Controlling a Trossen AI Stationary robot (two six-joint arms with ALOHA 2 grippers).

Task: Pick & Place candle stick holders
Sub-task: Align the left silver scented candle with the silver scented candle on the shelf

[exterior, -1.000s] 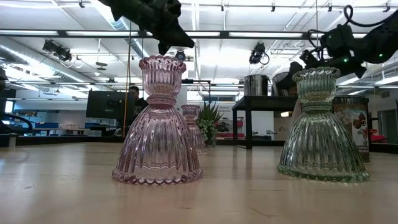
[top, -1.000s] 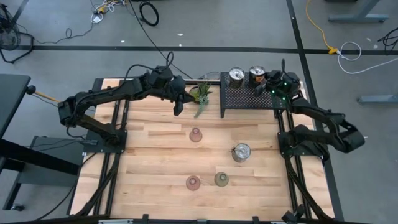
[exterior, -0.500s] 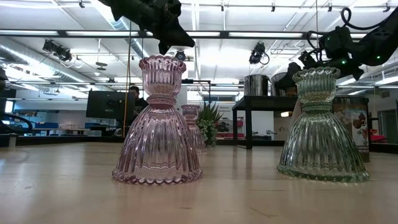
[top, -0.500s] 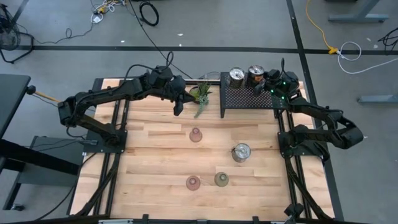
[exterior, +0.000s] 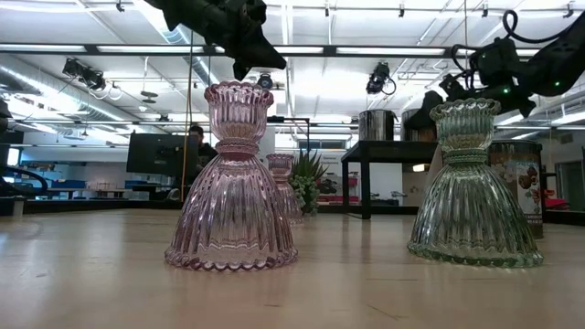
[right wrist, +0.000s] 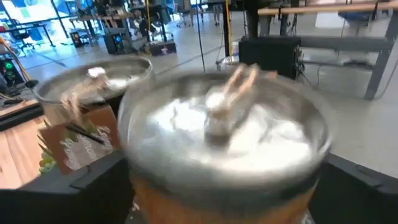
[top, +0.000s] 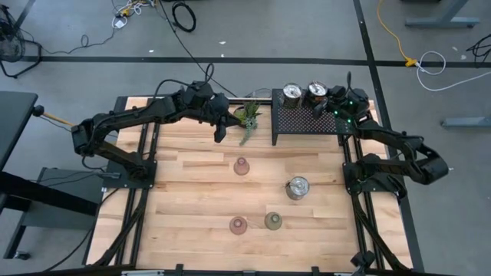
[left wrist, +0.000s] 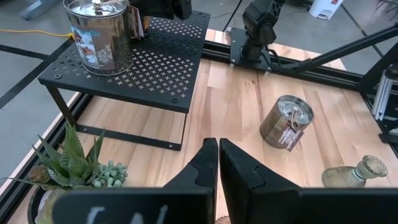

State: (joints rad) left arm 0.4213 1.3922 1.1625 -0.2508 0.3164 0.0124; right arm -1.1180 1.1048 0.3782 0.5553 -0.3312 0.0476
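The wooden table (top: 192,176) lay mostly bare across its middle. At its far edge stood the black mesh rack (top: 307,121), carrying two silver tins (top: 291,94) side by side. The right gripper (top: 325,102) hung just beside the second one (top: 316,91), fingers spread wide around it. The left gripper (top: 222,132) hovered pinched shut beside the potted plant (top: 248,119). A third silver tin (top: 297,188), two pink glass holders (top: 242,166) and an olive-green one (top: 273,221) stood well apart, nearer the front edge.
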